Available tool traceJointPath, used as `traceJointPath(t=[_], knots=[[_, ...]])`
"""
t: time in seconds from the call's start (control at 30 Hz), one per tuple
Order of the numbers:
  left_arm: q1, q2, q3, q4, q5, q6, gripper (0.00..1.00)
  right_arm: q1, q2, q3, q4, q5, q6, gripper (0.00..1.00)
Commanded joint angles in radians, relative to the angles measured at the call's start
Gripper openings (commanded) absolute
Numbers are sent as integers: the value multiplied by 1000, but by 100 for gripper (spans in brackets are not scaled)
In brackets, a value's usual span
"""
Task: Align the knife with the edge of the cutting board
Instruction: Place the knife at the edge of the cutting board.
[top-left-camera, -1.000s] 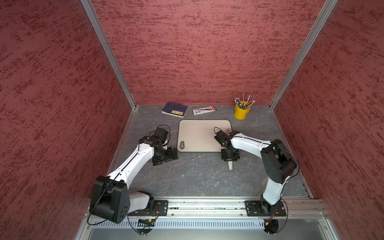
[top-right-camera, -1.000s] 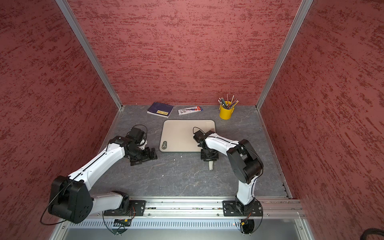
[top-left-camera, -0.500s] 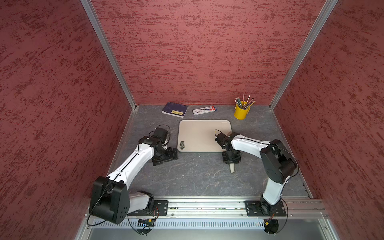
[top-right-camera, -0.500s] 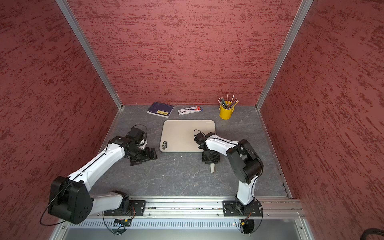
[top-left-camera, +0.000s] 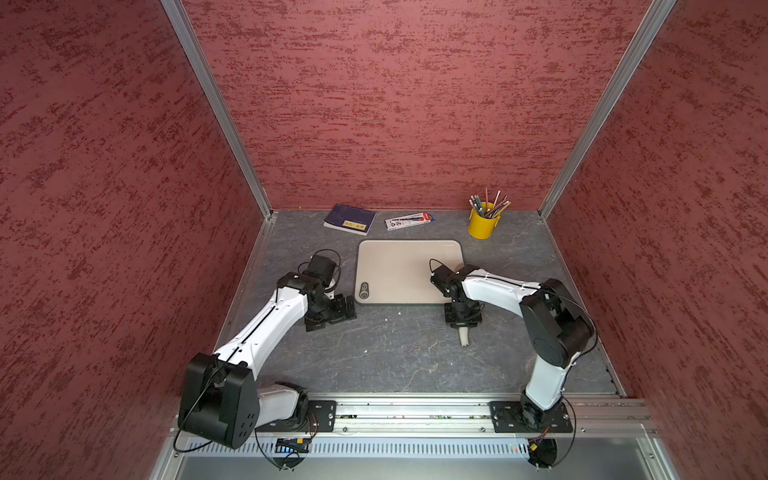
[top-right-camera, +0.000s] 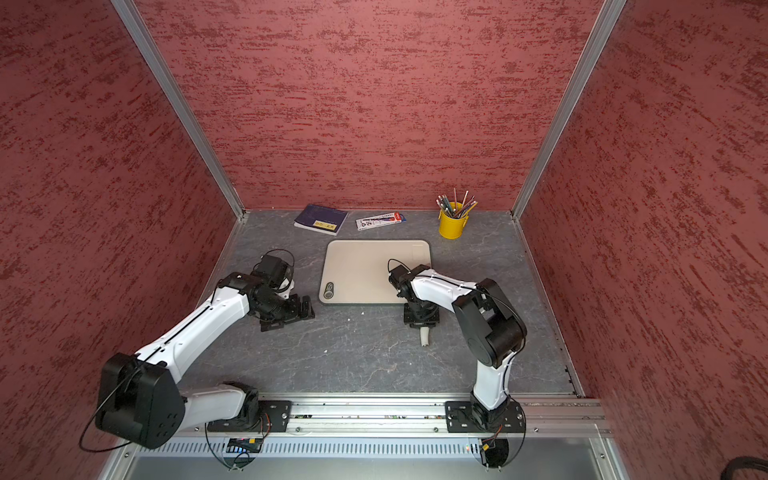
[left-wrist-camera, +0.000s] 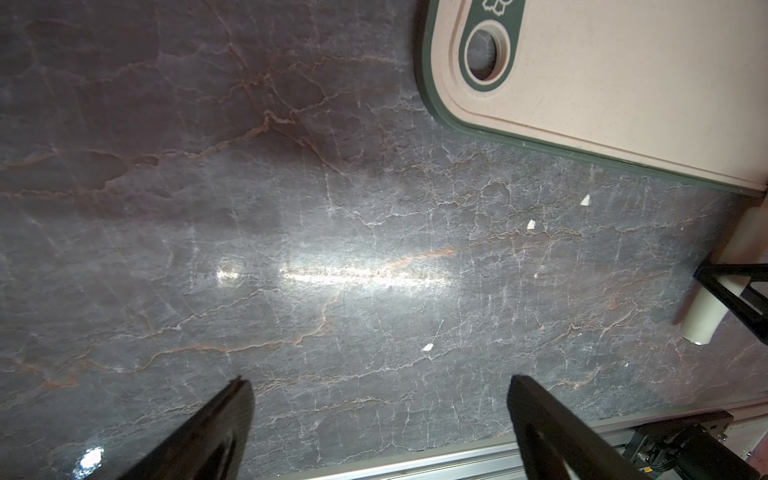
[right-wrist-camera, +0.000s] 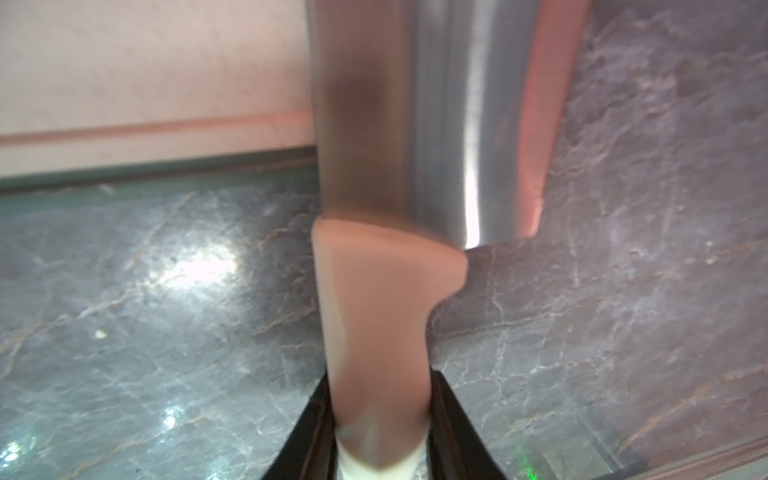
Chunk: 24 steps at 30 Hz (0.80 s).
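Knife (right-wrist-camera: 374, 291) pinched at handle by my right gripper (right-wrist-camera: 380, 386), blade across near edge of cutting board (right-wrist-camera: 145, 62); left gripper (left-wrist-camera: 378, 380) fingers spread.

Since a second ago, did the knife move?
Yes. The knife slid a little toward the front rail, away from the cutting board.

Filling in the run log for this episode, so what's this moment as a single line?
right gripper: shut on knife handle | blade: across near edge of cutting board | left gripper: open, empty
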Motion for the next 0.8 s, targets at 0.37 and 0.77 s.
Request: traceJointPath(t=[0.37, 0.77], knots=[[-8, -2, 8, -5, -17, 1, 100, -23, 3, 23, -5, -17, -5, 0], [-8, 1, 7, -7, -23, 1, 100, -34, 1, 22, 6, -38, -15, 10]])
